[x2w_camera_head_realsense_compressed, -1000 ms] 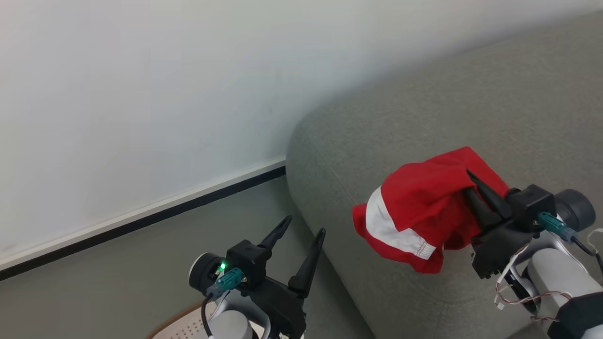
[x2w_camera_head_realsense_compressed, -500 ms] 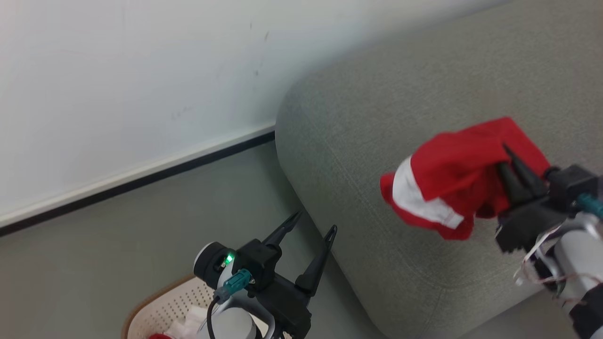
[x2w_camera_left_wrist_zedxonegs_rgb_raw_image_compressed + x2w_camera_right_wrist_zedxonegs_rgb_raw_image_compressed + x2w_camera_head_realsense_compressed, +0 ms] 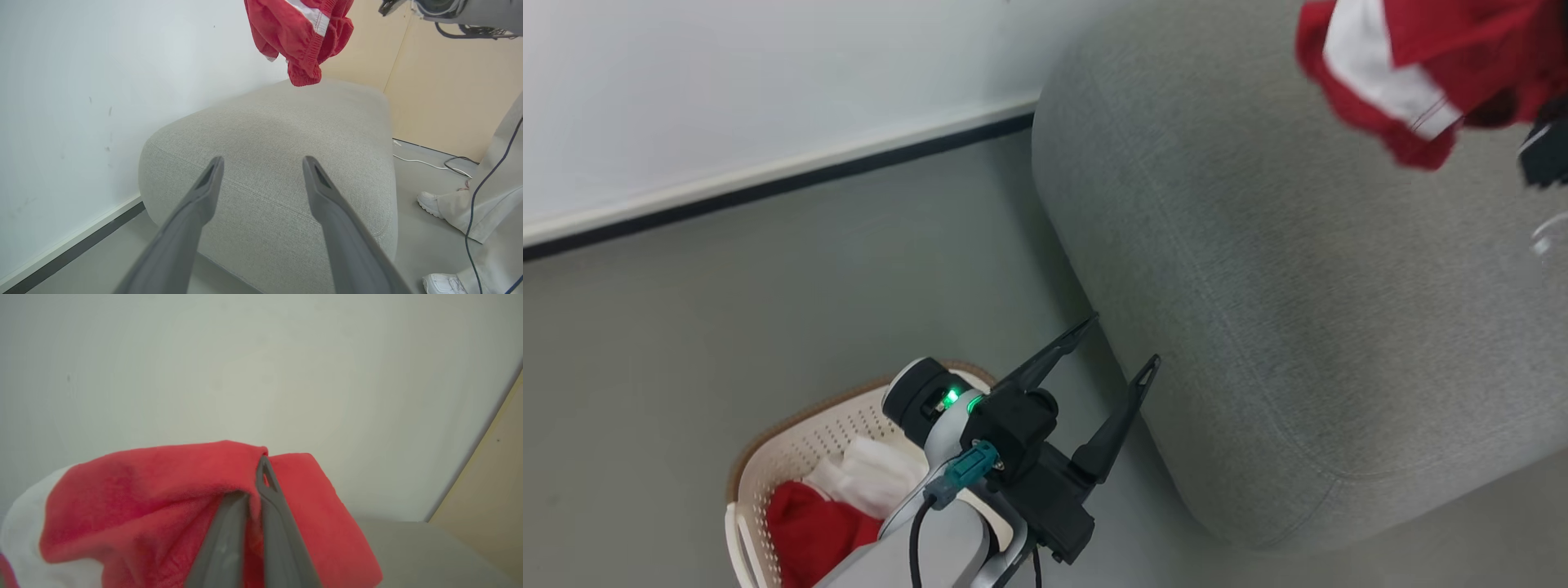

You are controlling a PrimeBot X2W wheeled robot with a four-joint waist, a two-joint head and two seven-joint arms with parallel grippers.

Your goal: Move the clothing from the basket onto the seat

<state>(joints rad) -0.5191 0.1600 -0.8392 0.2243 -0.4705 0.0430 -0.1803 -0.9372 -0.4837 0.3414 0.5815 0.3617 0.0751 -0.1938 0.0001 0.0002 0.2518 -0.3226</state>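
while shorts (image 3: 1470,41) hang above the seat (image 3: 1298,286), left tool (image 3: 1124,339) gapes beside its edge.

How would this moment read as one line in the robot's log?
right gripper: shut on shorts, above sofa | left gripper: open, empty | basket: clothing inside

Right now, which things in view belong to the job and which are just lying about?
Job: shorts, held in the shut right gripper over the sofa; basket with clothing in it; open left gripper.
Lying about: cable on the floor; a person's shoes.
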